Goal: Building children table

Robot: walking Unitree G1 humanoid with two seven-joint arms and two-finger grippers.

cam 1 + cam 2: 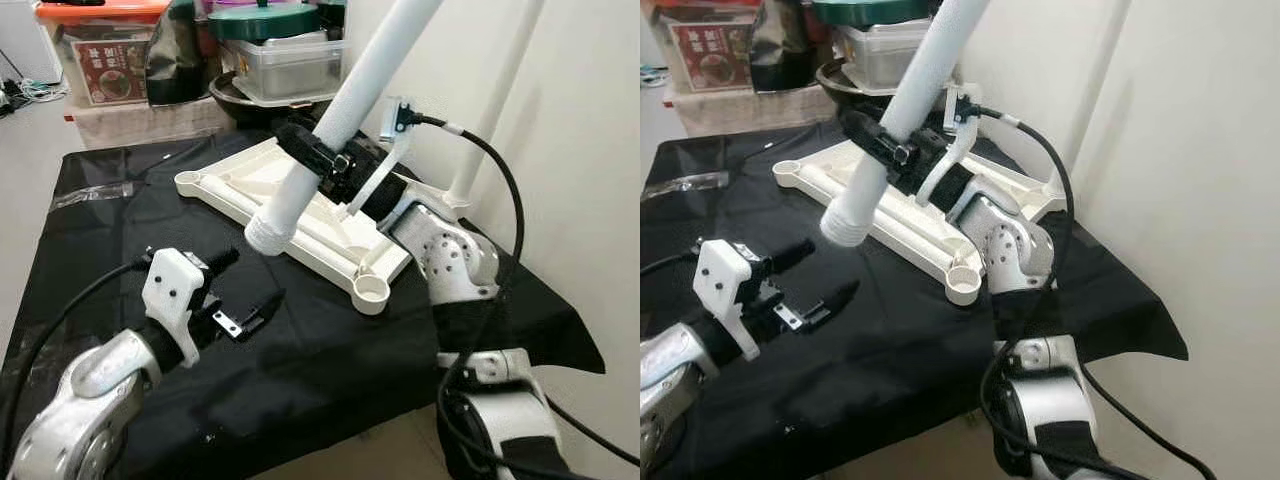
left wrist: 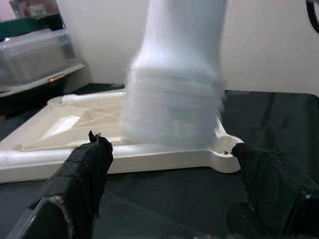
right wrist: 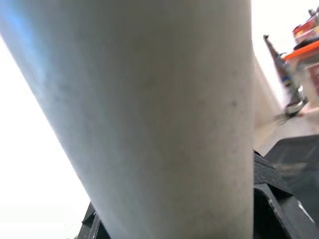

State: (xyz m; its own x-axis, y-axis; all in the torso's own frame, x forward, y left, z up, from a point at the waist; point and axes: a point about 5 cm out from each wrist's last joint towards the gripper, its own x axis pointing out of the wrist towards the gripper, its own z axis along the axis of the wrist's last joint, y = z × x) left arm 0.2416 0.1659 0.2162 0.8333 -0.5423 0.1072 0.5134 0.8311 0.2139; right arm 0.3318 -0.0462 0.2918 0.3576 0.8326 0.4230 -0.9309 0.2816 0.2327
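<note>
- So, tabletop lies upside down on the black cloth, cream underside up, near the wall; from cloth centre it's at approx 1 o'clock.
- One leg already stands in the far corner socket by the wall, at 2 o'clock from the top's middle. I'd judge that one as done.
- My right gripper is clamped round a second white leg, gripped near its lower third. Leg is tilted, threaded end hanging above the cloth just in front of the top, not in any socket yet.
- Near corner socket sits empty, at 5 o'clock from the threaded end. Likely target, imo.
- Another empty socket at the far left corner, 10 o'clock. 4th corner is hidden behind my right arm, can't tell.
- My left gripper hovers low over the cloth w/ fingers apart, holding nothing. Left wrist view looks between them at the threaded end and the top's edge.
- Progress est.: early-mid. 1 leg in, 1 in hand, at least 2 sockets unfilled, then flip the table upright.
- Storage tubs at 11 o'clock behind, not part of the job.
</note>
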